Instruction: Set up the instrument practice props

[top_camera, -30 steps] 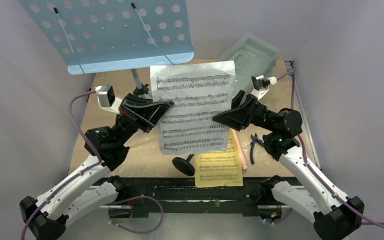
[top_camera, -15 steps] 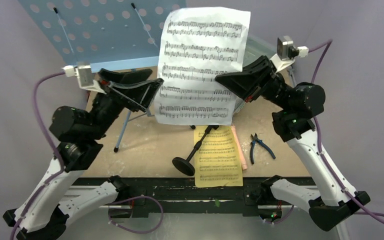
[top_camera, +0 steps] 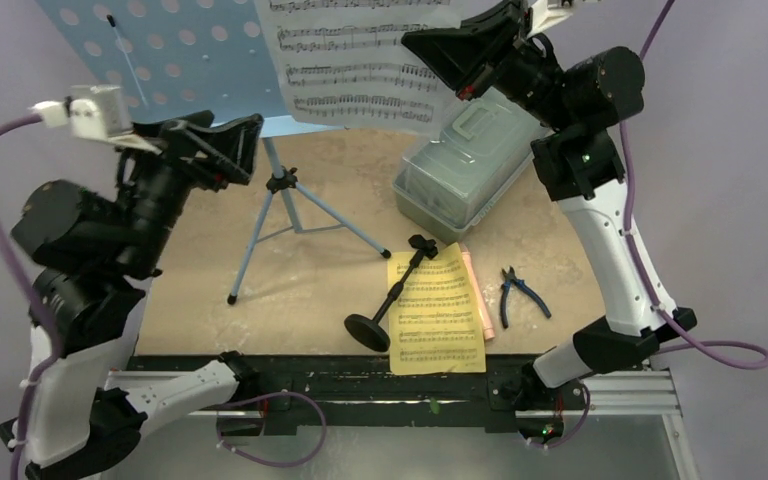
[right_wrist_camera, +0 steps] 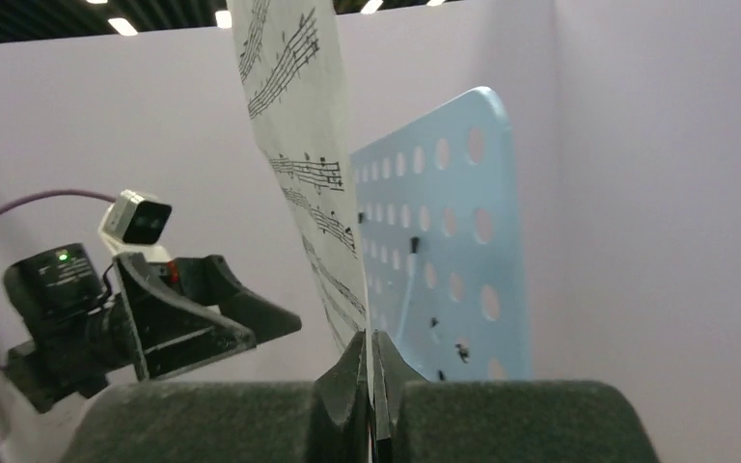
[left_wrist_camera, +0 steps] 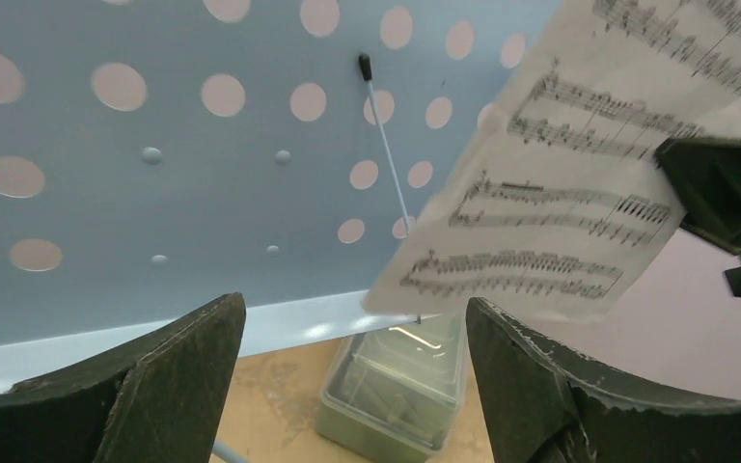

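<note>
The white music sheet (top_camera: 360, 70) is held aloft at 12 o'clock, pinched by the clenched right tool (right_wrist_camera: 371, 362), before the light blue music stand (top_camera: 160, 90). The left tool (left_wrist_camera: 352, 309) is released, empty, at 10 o'clock.

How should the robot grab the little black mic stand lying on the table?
Grip the black mic stand on its thin pole, just up from the round base, coming straight down with jaws across it. It lies on its side; the base looks too wide, and the upper pole lies over the yellow sheet, which might get pinched too.
</note>
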Available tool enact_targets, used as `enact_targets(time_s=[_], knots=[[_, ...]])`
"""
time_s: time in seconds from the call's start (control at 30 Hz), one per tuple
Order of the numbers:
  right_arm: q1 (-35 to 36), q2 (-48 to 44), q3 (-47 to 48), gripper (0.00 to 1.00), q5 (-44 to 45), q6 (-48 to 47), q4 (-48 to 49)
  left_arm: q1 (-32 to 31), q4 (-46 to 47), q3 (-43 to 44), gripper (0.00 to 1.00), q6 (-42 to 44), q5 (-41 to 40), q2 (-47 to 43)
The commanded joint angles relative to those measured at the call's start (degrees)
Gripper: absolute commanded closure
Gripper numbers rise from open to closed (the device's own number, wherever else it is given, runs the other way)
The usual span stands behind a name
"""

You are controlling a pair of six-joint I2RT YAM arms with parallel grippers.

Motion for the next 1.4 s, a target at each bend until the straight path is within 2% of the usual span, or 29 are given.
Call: enact_targets(time_s=[0.0,0.1,0.17,0.33,0.53,0.77,1.1,1.23,1.33,1.37], knots=[[-0.11,2.3,13.67,1.0,8.08,-16.47,-20.09,0.18,-3.77,2.36,0.16,-1.5,1.2,7.54],[-1.35,5.77,22.09,1.0,9.65,-18.27,-27.29,0.15,-2.12,4.11,0.2,-5.61,1.96,10.6],[-3.16,6.63,24.44,1.0,8.49,-17.54,-28.68,0.22,-0.3,4.11,0.24,-8.19,2.42,12.08],[-7.82,4.83,22.23,1.0,5.4,-15.9,-27.56,0.17,6.22,2.97,0.31,-12.65,4.79,13.82],[-8.09,4.99,21.48,1.0,-0.56,-17.28,-24.36,0.15,12.12,0.85,0.36,-15.36,2.56,14.36],[-8.13,5.98,21.44,1.0,0.12,-17.58,-22.17,0.24,17.98,-2.13,0.49,-16.47,-0.14,15.29],[-8.01,9.29,24.21,1.0,1.06,-18.16,-22.28,0.21,25.08,-6.3,0.75,-15.13,-0.39,15.68],[-8.01,9.81,24.21,1.0,1.43,-18.86,-22.05,0.24,29.0,-9.65,0.91,-12.66,0.23,14.25],[-7.94,10.11,24.24,1.0,1.74,-19.05,-21.55,0.23,34.52,-13.22,1.0,-10.21,1.35,12.44],[-7.81,10.28,24.26,1.0,1.75,-18.99,-21.22,0.2,36.25,-14.53,1.0,-9.49,1.9,11.82]])
